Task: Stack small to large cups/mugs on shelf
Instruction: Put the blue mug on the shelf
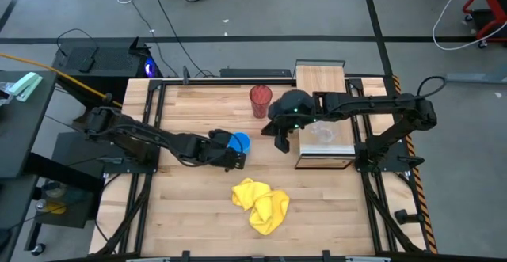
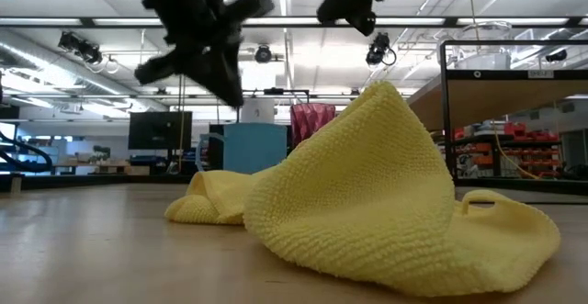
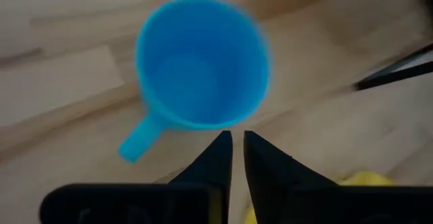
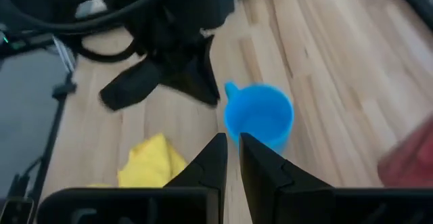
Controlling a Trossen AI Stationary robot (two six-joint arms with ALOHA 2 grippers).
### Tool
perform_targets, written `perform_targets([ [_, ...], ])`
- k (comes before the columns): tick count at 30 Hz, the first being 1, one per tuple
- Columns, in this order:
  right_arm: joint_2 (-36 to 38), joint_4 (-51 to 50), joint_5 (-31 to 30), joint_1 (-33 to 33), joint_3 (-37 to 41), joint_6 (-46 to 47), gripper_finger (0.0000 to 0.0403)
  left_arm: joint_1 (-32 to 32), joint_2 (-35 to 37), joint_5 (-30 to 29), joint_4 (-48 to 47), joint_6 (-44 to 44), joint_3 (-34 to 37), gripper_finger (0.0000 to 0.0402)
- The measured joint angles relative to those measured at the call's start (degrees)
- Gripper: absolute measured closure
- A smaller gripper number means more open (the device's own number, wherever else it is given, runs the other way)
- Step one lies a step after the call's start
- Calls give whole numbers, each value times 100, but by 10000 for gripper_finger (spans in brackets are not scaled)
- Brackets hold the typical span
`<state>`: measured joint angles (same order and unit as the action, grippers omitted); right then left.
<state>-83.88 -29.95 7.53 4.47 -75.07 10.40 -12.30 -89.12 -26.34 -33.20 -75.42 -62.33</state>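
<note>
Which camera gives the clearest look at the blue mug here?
The left wrist view: the blue mug fills it, open mouth and handle plain. The right wrist view shows it whole but smaller, the high view only partly beside the left gripper, the low view just a slice behind the yellow cloth.

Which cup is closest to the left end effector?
The bright blue plastic mug with a handle, right beside the left end effector; the dark red translucent tumbler stands farther off.

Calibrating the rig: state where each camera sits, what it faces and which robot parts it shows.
High: overhead, looking down; both arms, shelf, red tumbler.
Low: table height, behind yellow cloth; arms overhead.
Left wrist: above blue mug; left gripper nearly shut, empty.
Right wrist: faces the mug; right gripper nearly shut, empty.
Shared: the mug, every view.
</note>
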Motion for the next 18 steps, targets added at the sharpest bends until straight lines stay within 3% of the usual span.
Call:
perform_targets([
  [6, 2, 447, -5, 2, -2, 108, 355, -143, 351, -123, -1913, -285, -573, 372],
  [10, -29, 465, -31, 106, -4, 669, 355, -301, 351, 158, -3167, -893, -767, 381],
  [18, -602, -16, -44, 537, -4, 1320, 347, -462, 279, 329, -3248, -1403, -471, 382],
])
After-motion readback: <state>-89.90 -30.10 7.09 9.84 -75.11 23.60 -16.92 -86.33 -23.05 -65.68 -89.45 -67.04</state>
